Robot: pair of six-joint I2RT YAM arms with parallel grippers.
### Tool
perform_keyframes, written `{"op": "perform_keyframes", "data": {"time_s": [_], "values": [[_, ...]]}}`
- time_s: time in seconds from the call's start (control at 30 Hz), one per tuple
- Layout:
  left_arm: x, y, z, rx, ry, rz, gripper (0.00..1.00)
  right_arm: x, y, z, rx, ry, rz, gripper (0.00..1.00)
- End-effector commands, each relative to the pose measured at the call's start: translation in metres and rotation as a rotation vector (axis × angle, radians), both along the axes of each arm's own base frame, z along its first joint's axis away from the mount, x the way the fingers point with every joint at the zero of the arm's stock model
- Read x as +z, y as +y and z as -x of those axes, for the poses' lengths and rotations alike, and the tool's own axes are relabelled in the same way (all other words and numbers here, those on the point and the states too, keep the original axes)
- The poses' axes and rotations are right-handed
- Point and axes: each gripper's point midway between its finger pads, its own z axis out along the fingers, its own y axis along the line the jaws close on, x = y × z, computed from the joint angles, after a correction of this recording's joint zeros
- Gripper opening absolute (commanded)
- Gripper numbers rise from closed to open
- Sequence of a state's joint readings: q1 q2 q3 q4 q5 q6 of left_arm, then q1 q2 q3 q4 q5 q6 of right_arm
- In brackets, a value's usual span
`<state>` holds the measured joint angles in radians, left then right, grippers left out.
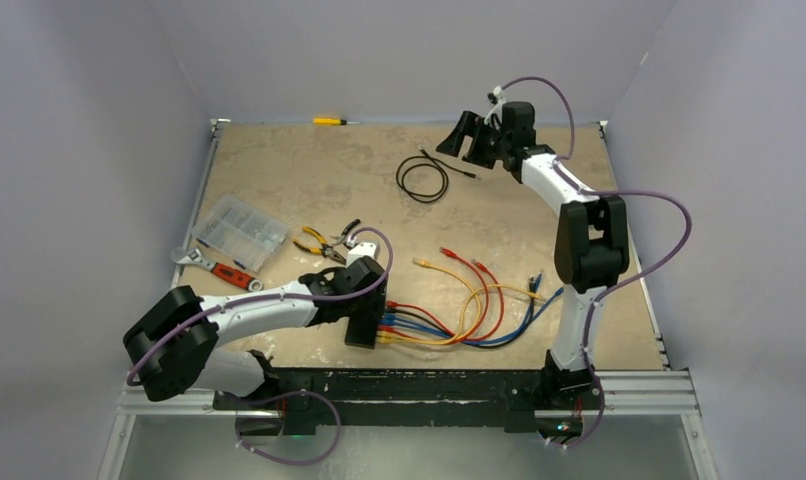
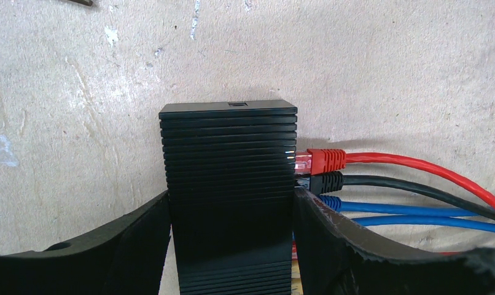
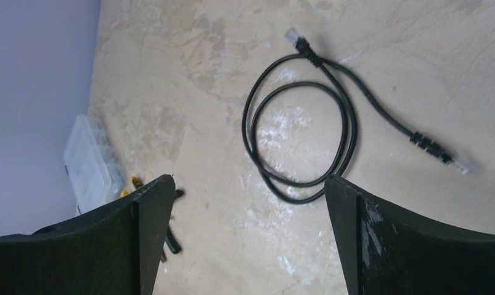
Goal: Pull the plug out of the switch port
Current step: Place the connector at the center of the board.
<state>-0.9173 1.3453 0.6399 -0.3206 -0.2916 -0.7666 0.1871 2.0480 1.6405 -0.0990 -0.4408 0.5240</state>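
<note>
Switch: is lying on the near bench in front of the left arm, a ribbed black box.
Plugs: a red plug, a black plug and a blue plug are sitting in the ports on its right face, with cords trailing off to the right.
Handling: the switch is looking rigid but light enough to slide, so it is needing bracing. The plugs are looking small and hard, probably latching, and the cords are looking soft and likely to strain if tugged.
Where to hold: taking a plug by its boot just beside the port and drawing straight out is looking safer than pulling on the cord.
Left hand: is clamping the switch, one finger pressing against each side.
Right hand: is hanging wide apart over the far bench, holding nothing. A coiled black cable is lying beneath it, both ends free, well apart from the switch.
</note>
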Motion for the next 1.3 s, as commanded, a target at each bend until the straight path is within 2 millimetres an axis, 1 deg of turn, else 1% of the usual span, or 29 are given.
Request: {"op": "perform_keyframes", "data": {"time_s": [0.0, 0.17, 0.3, 0.33, 0.4, 0.43, 0.5, 0.57, 0.63, 0.77, 0.93, 1.03, 1.07, 1.2, 1.27], "values": [[-0.003, -0.003, -0.001, 0.005, 0.021, 0.001, 0.43, 0.021, 0.021, 0.031, 0.080, -0.072, -0.028, 0.94], [0.000, -0.008, -0.009, 0.014, 0.003, 0.011, 0.44, 0.000, 0.036, 0.079, 0.150, -0.040, -0.023, 0.95], [0.003, -0.011, -0.017, 0.008, -0.007, -0.002, 0.44, -0.018, 0.043, 0.118, 0.207, -0.010, -0.012, 0.96], [0.004, -0.012, -0.019, 0.004, -0.009, -0.003, 0.46, -0.020, 0.044, 0.128, 0.220, -0.011, -0.012, 0.96], [0.009, -0.015, -0.023, -0.004, -0.019, -0.004, 0.58, -0.025, 0.047, 0.148, 0.257, -0.014, -0.018, 0.97], [0.014, -0.017, -0.025, -0.007, -0.027, 0.000, 0.66, -0.032, 0.048, 0.162, 0.283, -0.009, -0.022, 0.97], [0.021, -0.019, -0.028, -0.014, -0.042, 0.008, 0.78, -0.036, 0.049, 0.180, 0.319, -0.023, -0.029, 0.98], [0.030, -0.020, -0.028, -0.019, -0.053, 0.018, 0.85, -0.040, 0.048, 0.196, 0.347, -0.028, -0.033, 0.99], [0.038, -0.021, -0.028, -0.025, -0.066, 0.037, 0.91, -0.046, 0.046, 0.211, 0.368, -0.020, -0.034, 0.99], [0.049, -0.019, -0.027, -0.027, -0.080, 0.077, 0.96, -0.056, 0.045, 0.234, 0.406, -0.001, -0.043, 0.98], [0.053, -0.015, -0.026, -0.018, -0.065, 0.125, 0.99, -0.056, 0.053, 0.255, 0.456, 0.003, -0.074, 0.96], [0.052, -0.010, -0.026, -0.005, -0.045, 0.167, 0.99, -0.055, 0.064, 0.270, 0.521, -0.001, -0.095, 0.92], [0.048, -0.005, -0.026, 0.006, -0.032, 0.179, 0.99, -0.056, 0.066, 0.272, 0.527, 0.001, -0.093, 0.92], [0.045, 0.007, -0.027, 0.044, -0.005, 0.249, 0.98, -0.066, 0.077, 0.283, 0.558, 0.036, -0.091, 0.89], [0.042, 0.013, -0.026, 0.056, 0.007, 0.262, 0.96, -0.072, 0.083, 0.288, 0.571, 0.056, -0.092, 0.86]]}}
